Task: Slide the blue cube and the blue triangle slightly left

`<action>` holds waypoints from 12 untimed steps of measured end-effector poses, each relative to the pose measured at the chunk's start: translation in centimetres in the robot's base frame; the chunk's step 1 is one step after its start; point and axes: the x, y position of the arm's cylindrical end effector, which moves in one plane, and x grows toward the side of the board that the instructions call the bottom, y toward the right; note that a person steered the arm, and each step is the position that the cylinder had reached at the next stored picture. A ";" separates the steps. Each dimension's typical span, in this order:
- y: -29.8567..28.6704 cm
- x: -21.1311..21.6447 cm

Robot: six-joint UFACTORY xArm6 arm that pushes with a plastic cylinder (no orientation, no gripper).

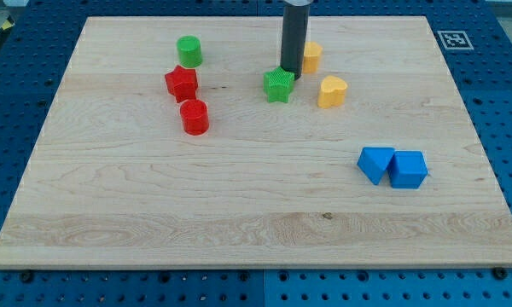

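Pale wooden board (239, 196); blue perforated table (503, 77) around it; even light.

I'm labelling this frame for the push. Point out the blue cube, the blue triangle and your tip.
blue cube (408, 169): camera view, middle of its front face.
blue triangle (375, 161): camera view, centre of its top face.
my tip (292, 78): camera view, the rod's very end, beside the green star (278, 85).

Two blue blocks (393, 166), two red (187, 100), two green (278, 85), two yellow (331, 90).
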 end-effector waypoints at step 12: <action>12.8 18.0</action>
